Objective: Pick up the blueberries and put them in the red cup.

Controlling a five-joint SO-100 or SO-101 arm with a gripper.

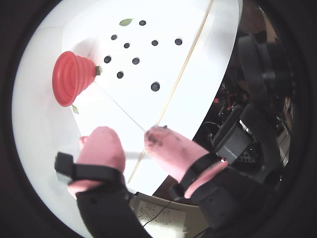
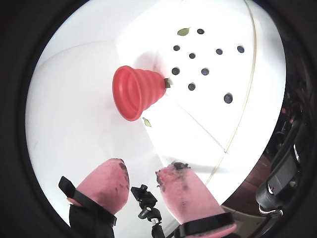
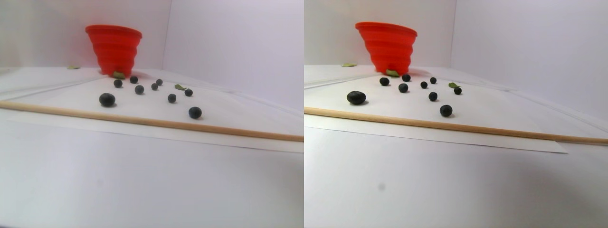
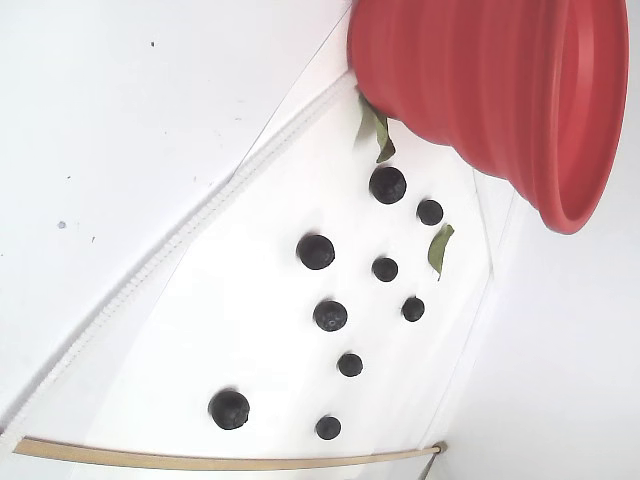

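Only in both wrist views, pink jaws (image 2: 141, 176) parted, empty; elsewhere just blueberries (image 4: 316, 251), red cup (image 3: 114, 48).

red cup (image 4: 480, 90) cut off by the top edge in the fixed view, wooden stick (image 4: 220, 460) lying just above the bottom edge, cup interior unseen in the stereo pair view, gripper arm lost in dark fisheye corners

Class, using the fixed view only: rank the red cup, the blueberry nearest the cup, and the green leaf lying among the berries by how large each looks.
1. red cup, by far the largest.
2. and 3. blueberry nearest the cup and green leaf: too alike to rank; the leaf looks longer, the berry fuller.
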